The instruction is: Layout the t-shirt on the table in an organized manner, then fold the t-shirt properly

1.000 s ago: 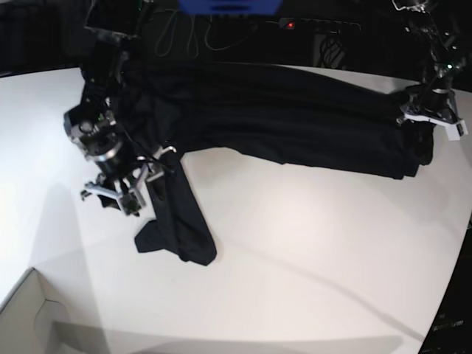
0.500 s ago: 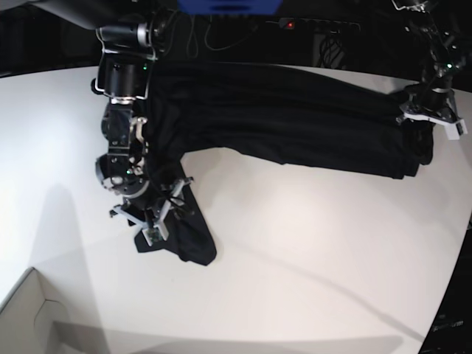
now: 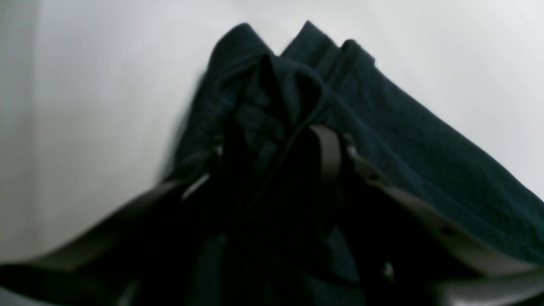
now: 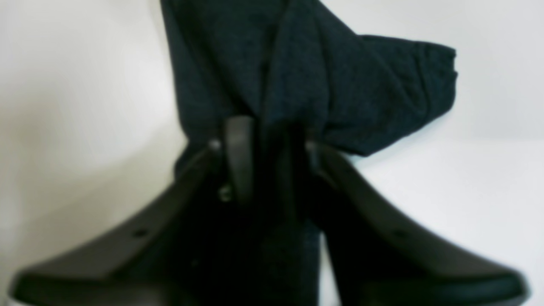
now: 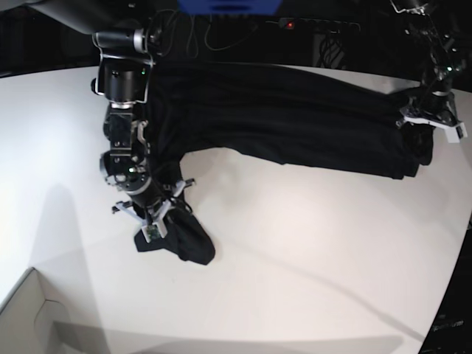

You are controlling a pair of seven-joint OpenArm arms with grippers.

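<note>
The black t-shirt (image 5: 295,118) lies stretched across the back of the white table (image 5: 310,251). One sleeve (image 5: 193,243) trails toward the front at the left. My right gripper (image 5: 164,214) is down on that sleeve. In the right wrist view its fingers (image 4: 238,161) stand close together, still closing on the dark cloth (image 4: 297,63). My left gripper (image 5: 426,122) is at the shirt's far right end. In the left wrist view the gripper (image 3: 272,157) is part open around a bunch of the fabric (image 3: 403,140), which rises in folds between the jaws.
A white cardboard box corner (image 5: 29,317) sits at the front left. Cables (image 5: 184,37) and a blue object (image 5: 228,6) lie in the dark behind the table. The table's curved edge (image 5: 453,280) runs down the right side.
My right arm swung from left of the sleeve onto it, came down, and its jaws began closing on the cloth. The sleeve end bunched a little. The left arm stayed put.
</note>
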